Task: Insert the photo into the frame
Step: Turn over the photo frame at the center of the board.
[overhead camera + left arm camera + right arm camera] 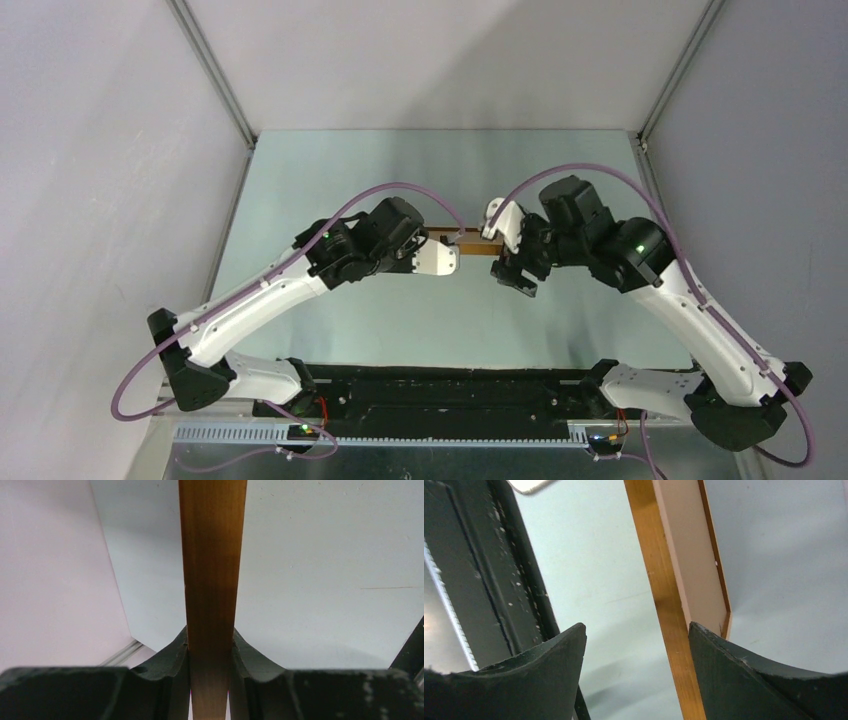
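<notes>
The pale green-grey tabletop (400,320) fills the space between plain grey walls. Both arms curve inward over it, the left arm (260,300) and the right arm (700,320) meeting near the middle.

Between them is the frame (472,237), which shows from above only as a thin brown strip. In the right wrist view its golden wooden rim (659,580) borders a pale panel (689,555) set inside it. I cannot tell whether that panel is the photo's back or a board.

The left end effector (210,665) is clamped on the frame, with both dark fingers (170,655) pressed against the wooden edge. The right end effector (636,626) stands spread wide and grips nothing. The frame's rim runs between its fingers, just beside one finger (734,665) and well apart from the other.
</notes>
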`<action>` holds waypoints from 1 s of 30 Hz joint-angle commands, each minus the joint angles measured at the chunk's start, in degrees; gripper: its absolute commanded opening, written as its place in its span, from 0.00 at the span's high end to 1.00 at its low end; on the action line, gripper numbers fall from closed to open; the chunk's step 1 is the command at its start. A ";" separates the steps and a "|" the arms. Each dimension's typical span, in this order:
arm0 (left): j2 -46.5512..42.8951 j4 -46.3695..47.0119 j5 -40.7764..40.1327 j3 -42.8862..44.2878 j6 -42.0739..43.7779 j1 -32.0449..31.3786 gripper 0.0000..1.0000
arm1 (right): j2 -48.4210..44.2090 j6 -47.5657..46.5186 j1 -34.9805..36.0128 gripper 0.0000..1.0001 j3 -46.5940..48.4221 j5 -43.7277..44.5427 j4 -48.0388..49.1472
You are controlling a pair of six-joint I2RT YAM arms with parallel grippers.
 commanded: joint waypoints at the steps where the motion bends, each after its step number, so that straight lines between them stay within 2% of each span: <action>1: -2.69 -0.70 -0.64 4.24 -0.65 0.20 1.00 | -1.09 -1.95 4.00 0.21 -2.71 10.97 4.94; 11: -4.31 -3.05 -0.27 5.20 0.02 0.34 1.00 | 0.84 -5.83 8.39 0.21 -4.45 20.28 8.21; 25: -4.88 -4.23 1.93 6.51 0.31 1.23 1.00 | 2.60 -7.38 9.11 0.27 -6.92 22.04 11.37; 30: -5.08 -4.20 2.43 6.43 0.14 1.33 1.00 | 3.74 -7.68 9.11 0.34 -6.95 21.83 12.03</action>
